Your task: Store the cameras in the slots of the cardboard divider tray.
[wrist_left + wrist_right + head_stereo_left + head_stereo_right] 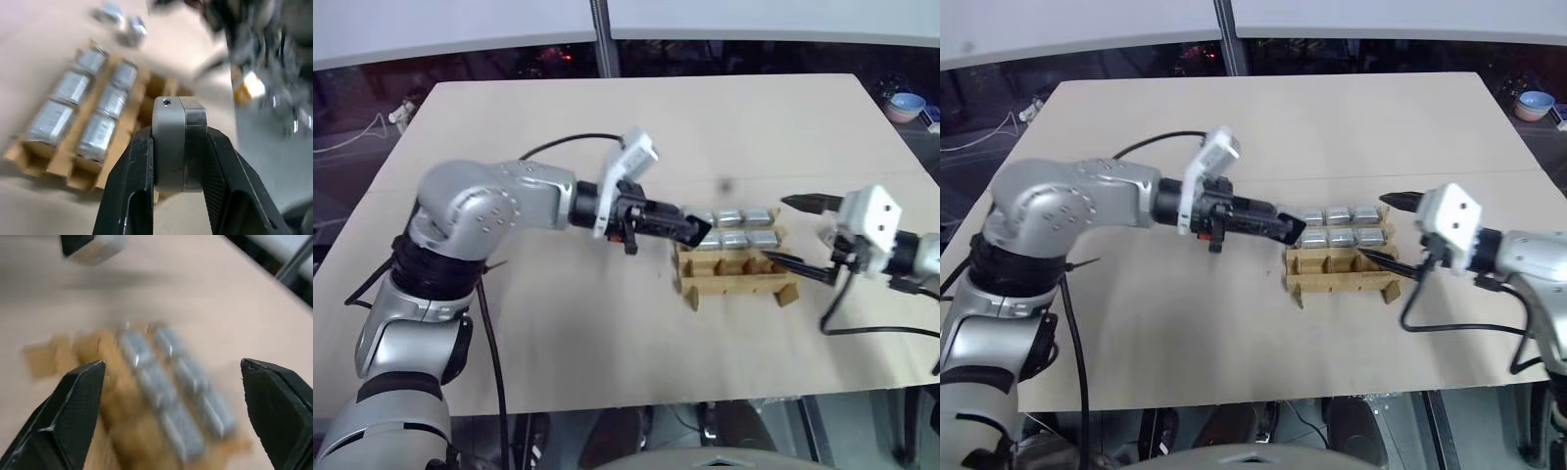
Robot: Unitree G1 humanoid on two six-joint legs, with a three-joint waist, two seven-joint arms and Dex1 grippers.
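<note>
Left pincer [178, 147] is clamped on a camera [178, 142], poised by the tray [734, 279] on the table [607, 343] (front row empty, prob. next slot). Right pincer [793, 235] gapes wide, holding nothing.

Cardboard divider tray [736, 264] on your counter [607, 333] right of centre, six cameras [732, 227] in its far and middle rows, left claw [697, 230] at its left, right claw [795, 235] at its right.

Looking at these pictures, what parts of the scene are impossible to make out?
- Near-row slots of the cardboard tray: whether anything lies deep inside; the walls hide it.
- Stored cameras: smeared by blur in the right wrist view.
- Held camera: lower part covered by the left pincer fingers.
</note>
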